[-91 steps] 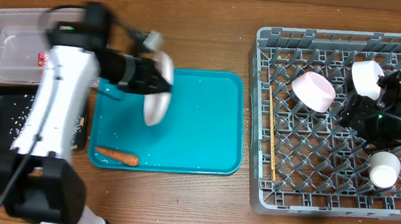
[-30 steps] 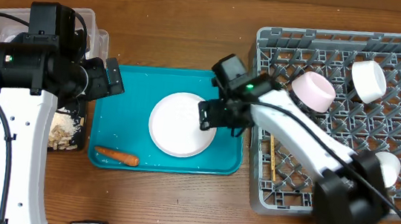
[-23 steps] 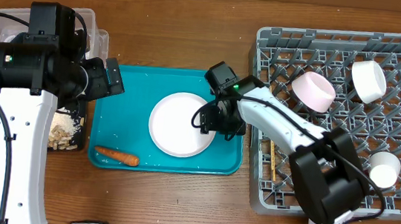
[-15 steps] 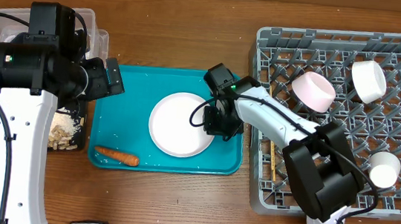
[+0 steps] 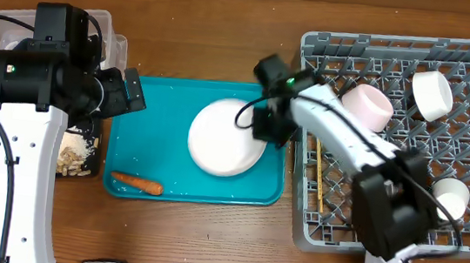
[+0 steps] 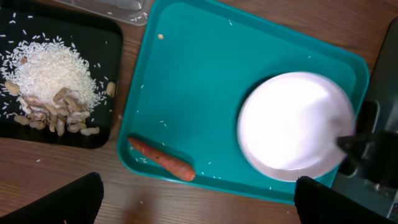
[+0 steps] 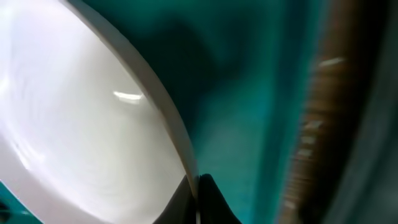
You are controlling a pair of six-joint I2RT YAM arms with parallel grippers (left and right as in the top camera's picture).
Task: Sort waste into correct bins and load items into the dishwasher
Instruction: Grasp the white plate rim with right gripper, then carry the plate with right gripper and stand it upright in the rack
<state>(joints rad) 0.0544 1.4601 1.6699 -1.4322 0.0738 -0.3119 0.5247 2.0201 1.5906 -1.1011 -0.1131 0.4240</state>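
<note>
Closer to the grey dish rack (image 5: pixel 384 44) than a moment ago, and partly lifted off the teal tray (image 5: pixel 152 131): the white plate (image 5: pixel 225 139), rim pinched tight by the right gripper (image 7: pixel 198 190). Loading step. Next it needs slotting between pegs, I reckon. Left gripper (image 6: pixel 205 202) hangs wide open and empty above the carrot (image 6: pixel 161 159).

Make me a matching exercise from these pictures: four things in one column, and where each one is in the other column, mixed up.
Things:
1. carrot
2. white plate
3. rice and food scraps
4. pinkish bowl

Places:
A. in the grey dish rack
B. in the black tray
C. lying free on the teal tray
D. pinched at its rim by the right gripper

Pairs: 1-C, 2-D, 3-B, 4-A
</note>
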